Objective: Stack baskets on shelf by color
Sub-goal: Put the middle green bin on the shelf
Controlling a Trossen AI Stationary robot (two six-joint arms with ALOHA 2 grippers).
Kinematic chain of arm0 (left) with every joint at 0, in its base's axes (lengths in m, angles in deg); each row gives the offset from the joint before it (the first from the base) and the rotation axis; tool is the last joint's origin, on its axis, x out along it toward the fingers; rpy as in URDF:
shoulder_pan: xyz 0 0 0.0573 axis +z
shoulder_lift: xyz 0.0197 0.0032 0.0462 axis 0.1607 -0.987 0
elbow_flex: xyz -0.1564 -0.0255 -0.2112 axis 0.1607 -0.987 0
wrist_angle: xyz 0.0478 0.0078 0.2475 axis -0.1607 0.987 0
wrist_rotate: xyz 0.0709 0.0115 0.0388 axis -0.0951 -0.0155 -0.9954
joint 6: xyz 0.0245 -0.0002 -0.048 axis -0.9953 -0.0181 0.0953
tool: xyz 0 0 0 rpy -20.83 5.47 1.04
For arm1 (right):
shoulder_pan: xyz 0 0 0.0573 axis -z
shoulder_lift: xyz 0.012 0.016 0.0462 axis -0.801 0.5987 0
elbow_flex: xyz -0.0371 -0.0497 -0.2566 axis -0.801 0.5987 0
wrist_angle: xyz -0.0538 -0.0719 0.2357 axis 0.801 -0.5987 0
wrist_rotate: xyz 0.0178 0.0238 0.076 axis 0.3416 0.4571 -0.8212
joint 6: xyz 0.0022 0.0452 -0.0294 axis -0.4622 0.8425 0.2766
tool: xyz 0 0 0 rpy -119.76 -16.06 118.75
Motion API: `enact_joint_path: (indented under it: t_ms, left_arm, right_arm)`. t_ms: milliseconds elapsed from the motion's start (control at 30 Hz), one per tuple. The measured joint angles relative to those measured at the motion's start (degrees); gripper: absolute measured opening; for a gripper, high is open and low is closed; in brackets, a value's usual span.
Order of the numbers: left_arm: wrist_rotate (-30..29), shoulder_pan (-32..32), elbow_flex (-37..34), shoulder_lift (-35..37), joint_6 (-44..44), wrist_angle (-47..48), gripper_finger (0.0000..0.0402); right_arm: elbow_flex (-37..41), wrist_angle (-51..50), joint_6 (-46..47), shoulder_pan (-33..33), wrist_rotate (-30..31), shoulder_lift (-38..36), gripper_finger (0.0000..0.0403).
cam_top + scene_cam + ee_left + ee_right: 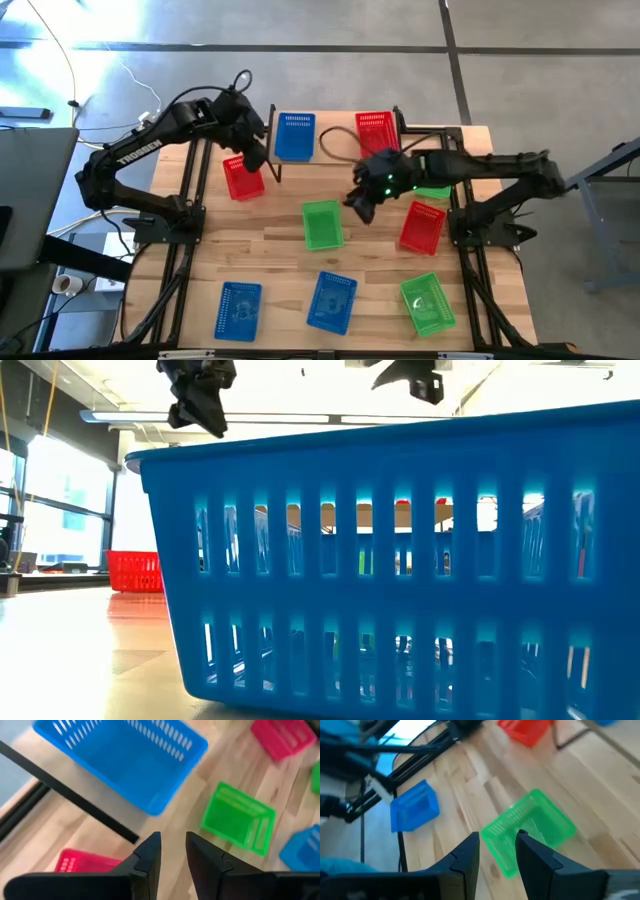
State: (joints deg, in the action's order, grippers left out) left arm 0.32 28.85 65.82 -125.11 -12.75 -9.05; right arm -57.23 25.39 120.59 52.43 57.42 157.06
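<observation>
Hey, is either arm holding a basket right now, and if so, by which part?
Nothing is held. The left gripper shows empty open jaws above the table beside a red basket; the right gripper hovers empty over the middle green basket.

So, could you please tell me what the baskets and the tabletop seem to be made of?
The blue basket looks like moulded plastic: glossy, slightly translucent walls with even vertical slots. The green basket and red basket look the same. The tabletop appears to be light wood in joined strips, with visible grain and a matte finish.

Baskets point(322, 224): red, green, blue, slotted mesh sides. Shelf point(334, 138): light wood, blk legs.
</observation>
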Motion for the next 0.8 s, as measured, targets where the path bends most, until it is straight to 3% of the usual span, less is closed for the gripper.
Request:
enact_joint_path:
  t_ms: [267,433,600,800]
  left_arm:
    - [-0.1,-5.3,-2.5,1.9,1.9,2.6,0.0083]
    - [-0.1,-9.5,-8.1,6.4,8.4,-0.3,0.0083]
    - [-0.7,-14.0,-11.8,10.8,13.8,-3.7,0.0083]
    - [-6.6,-19.3,-13.7,13.2,18.0,-5.3,0.0083]
  right_arm:
    - [0.0,3.3,-5.5,-3.6,0.0,5.0,0.0118]
    - [0.0,3.4,-7.5,-5.1,-1.2,6.7,0.0144]
    - [0.0,3.7,-15.7,-6.4,-1.1,7.4,0.0172]
    - [0.0,4.2,-25.2,-7.7,-1.1,10.2,0.0169]
